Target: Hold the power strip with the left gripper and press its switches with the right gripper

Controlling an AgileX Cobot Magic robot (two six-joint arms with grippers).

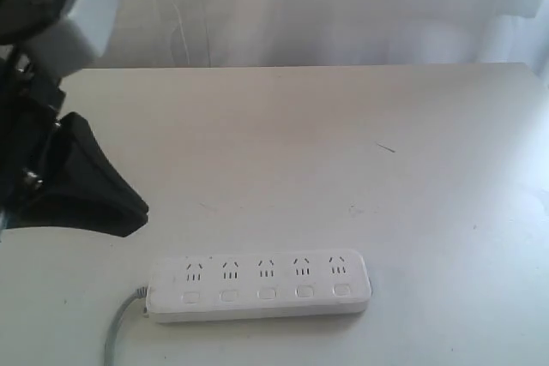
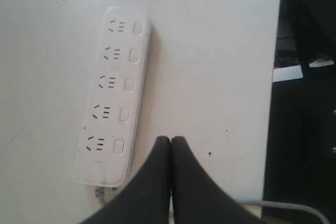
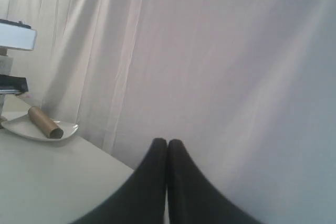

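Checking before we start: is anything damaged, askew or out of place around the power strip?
Nothing stands out. The power strip lies flat and intact on the table; only a small dark fleck marks the surface.

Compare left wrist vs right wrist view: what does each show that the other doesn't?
Left wrist only: the power strip, its switches facing up, lying beside the left gripper, not touched. Right wrist only: a curtain and a plate holding a cardboard tube, beyond the right gripper. Both: black fingers shut together, and the white table.
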